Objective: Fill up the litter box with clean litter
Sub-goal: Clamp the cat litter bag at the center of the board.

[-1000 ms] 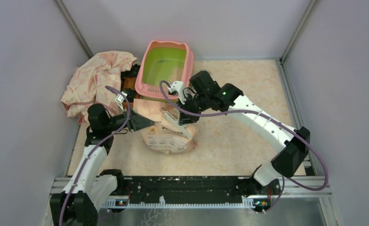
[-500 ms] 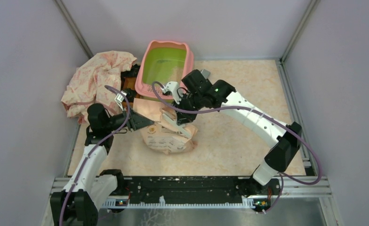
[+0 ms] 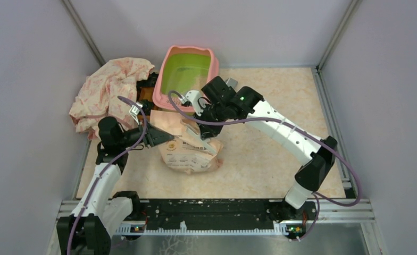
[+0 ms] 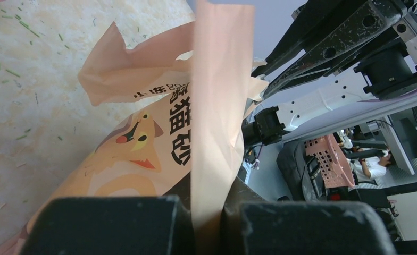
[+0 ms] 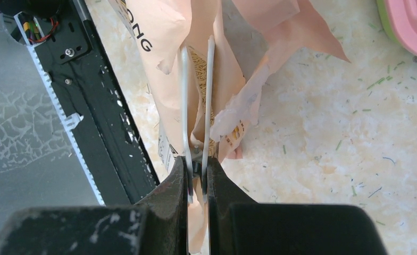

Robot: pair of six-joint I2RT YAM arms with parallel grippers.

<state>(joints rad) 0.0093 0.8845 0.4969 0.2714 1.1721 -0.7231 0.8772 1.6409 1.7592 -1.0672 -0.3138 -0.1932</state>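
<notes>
I find the left gripper (image 4: 206, 212) pinching the bag (image 4: 142, 154) flap and the right gripper (image 5: 198, 170) clamped on a pale clip at the bag's mouth. The litter box (image 3: 190, 50) looks mostly bare, so filling remains.

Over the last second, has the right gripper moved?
Yes. The right gripper turned a little, its fingers staying at the bag's mouth.

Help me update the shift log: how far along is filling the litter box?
Done: the bag is open, with tan granules showing in its mouth. In hand: the left gripper pinches the bag's edge, and the right gripper holds a pale bag clip at the mouth. Left: the litter box beyond looks mostly bare green, so nearly all the filling is yet to do.
</notes>
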